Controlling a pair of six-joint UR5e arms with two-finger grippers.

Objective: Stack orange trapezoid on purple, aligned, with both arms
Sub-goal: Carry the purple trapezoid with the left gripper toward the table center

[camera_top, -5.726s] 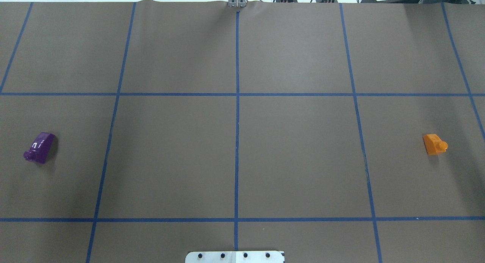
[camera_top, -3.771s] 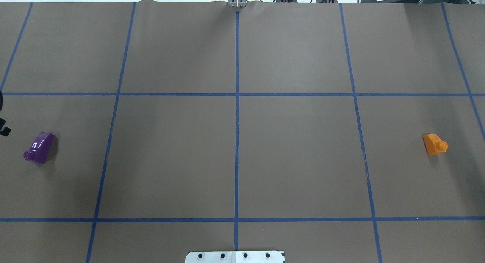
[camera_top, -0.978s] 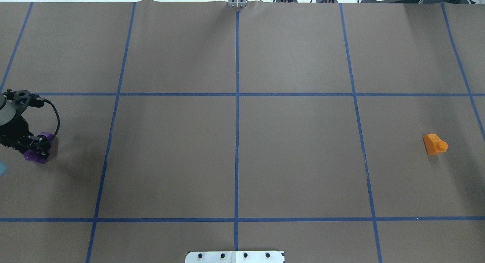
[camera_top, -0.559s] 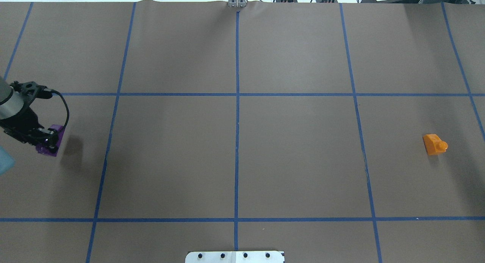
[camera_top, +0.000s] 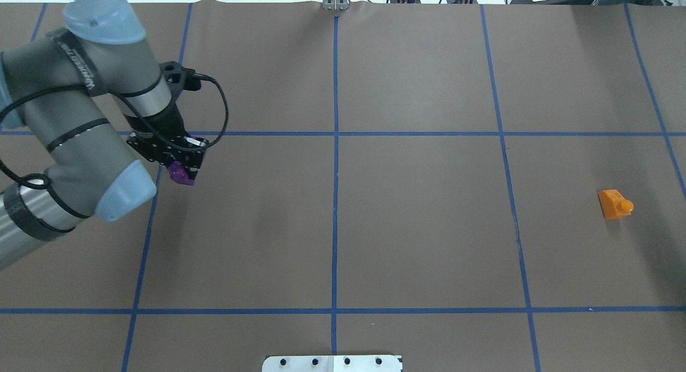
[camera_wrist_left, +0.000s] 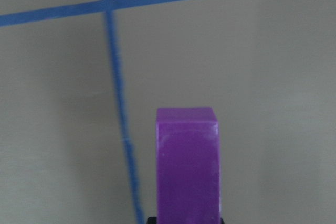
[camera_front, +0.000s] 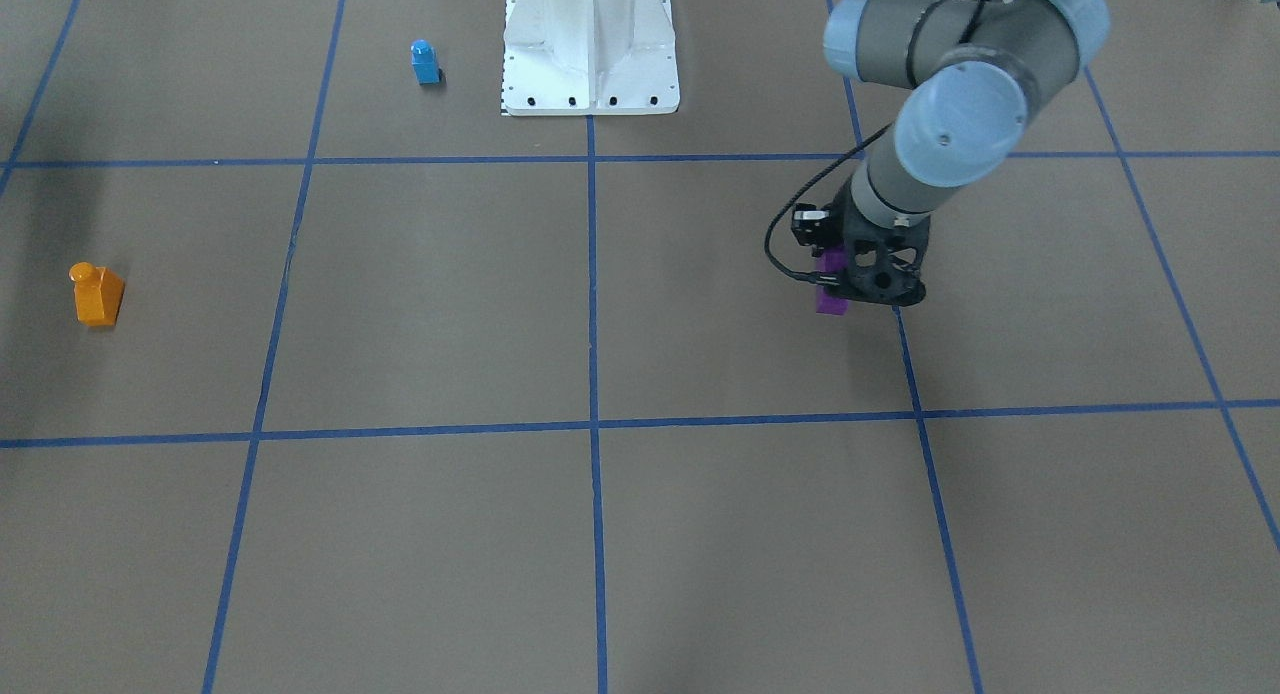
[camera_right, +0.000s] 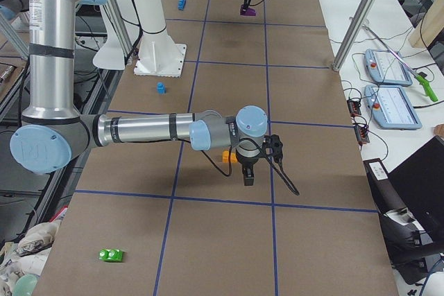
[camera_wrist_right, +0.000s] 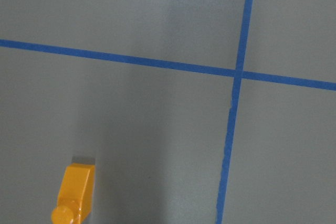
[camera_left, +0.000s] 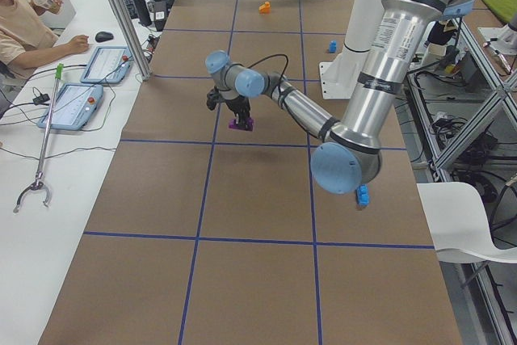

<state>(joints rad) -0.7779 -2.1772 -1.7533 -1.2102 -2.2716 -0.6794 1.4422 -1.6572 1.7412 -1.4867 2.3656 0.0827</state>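
Observation:
My left gripper [camera_top: 181, 167] is shut on the dark-purple block [camera_top: 181, 173] and holds it over the brown paper, left of the table's middle. The block also shows in the front view [camera_front: 830, 296], the left side view [camera_left: 241, 124] and the left wrist view [camera_wrist_left: 187, 166]. The orange trapezoid [camera_top: 614, 203] lies on the table at the far right, stud pointing sideways, and shows in the front view [camera_front: 97, 294]. My right gripper [camera_right: 248, 175] shows only in the right side view, hanging just beside the orange trapezoid [camera_right: 226, 157]; I cannot tell whether it is open or shut. The right wrist view shows the orange trapezoid [camera_wrist_right: 76, 192] at its lower left.
A small blue single-stud block [camera_front: 425, 62] stands near the white robot base [camera_front: 590, 44]. A long blue brick [camera_left: 363, 195] and a green brick [camera_right: 111, 255] lie near the table's ends. An operator [camera_left: 24, 14] sits at a side table.
My left gripper came in from the left, shut on the purple block and carried it right and farther from me, toward the middle. The orange trapezoid has not moved.

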